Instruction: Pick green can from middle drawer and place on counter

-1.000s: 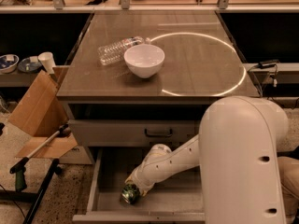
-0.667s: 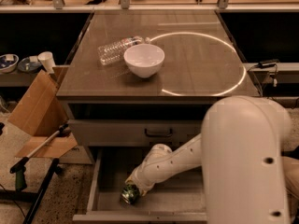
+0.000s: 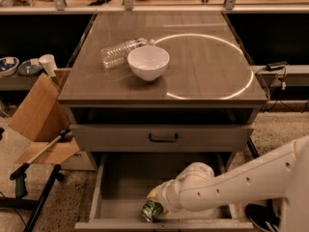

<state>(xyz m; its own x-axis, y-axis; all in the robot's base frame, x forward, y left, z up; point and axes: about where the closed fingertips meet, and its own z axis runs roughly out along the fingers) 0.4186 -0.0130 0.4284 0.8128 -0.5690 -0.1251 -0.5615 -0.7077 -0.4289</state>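
The green can (image 3: 152, 210) lies tilted near the front of the open middle drawer (image 3: 120, 187), low in the camera view. My gripper (image 3: 157, 201) reaches into the drawer from the right on a white arm (image 3: 227, 187) and is closed on the can, just above the drawer floor. The wrist hides the fingers. The counter (image 3: 203, 62) above is glossy brown-grey with a bright ring reflection.
A white bowl (image 3: 148, 62) and a clear plastic bottle (image 3: 118, 52) lying on its side are on the counter's left half. A shut drawer front with a dark handle (image 3: 163, 137) is above the open drawer. Cardboard (image 3: 36, 115) and a grabber tool (image 3: 36, 156) stand at left.
The arm's large white body has dropped back to the right and out of the foreground. The gripper and the can have shifted together to the right and toward the drawer's front.
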